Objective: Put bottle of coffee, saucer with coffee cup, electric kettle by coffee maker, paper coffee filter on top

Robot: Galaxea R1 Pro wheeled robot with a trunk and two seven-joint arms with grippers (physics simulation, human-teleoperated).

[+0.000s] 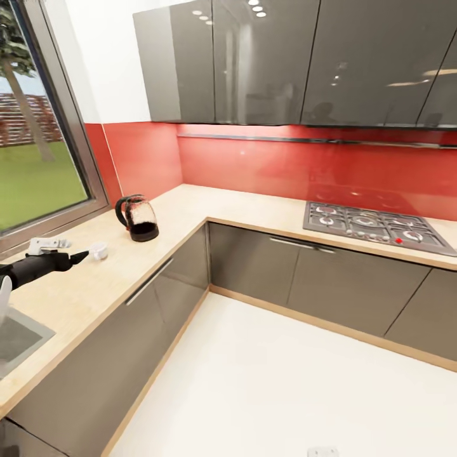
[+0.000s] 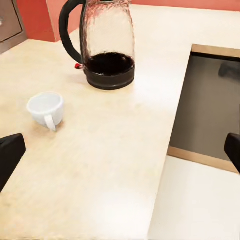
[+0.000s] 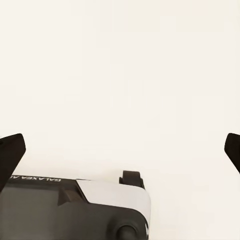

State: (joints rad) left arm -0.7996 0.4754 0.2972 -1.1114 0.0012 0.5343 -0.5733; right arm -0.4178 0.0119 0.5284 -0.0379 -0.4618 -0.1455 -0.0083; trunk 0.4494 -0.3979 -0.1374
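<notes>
An electric kettle [image 1: 137, 219] with a glass body, black base and black handle stands on the light wood countertop [image 1: 76, 298] near the corner. A small white coffee cup [image 1: 98, 251] sits upright on the counter a little nearer to me. My left gripper [image 1: 81, 256] hovers over the counter just short of the cup, its black arm reaching in from the left. In the left wrist view the kettle [image 2: 107, 50] and cup [image 2: 46, 109] lie ahead of the open left gripper [image 2: 120, 152], nothing between its fingers. My right gripper [image 3: 120, 147] is open over white floor.
A gas hob [image 1: 374, 227] is set into the counter at the right. A sink [image 1: 16, 343] lies at the lower left. Grey wall cabinets [image 1: 285, 60] hang above the red backsplash. My own base [image 3: 75, 212] sits under the right gripper.
</notes>
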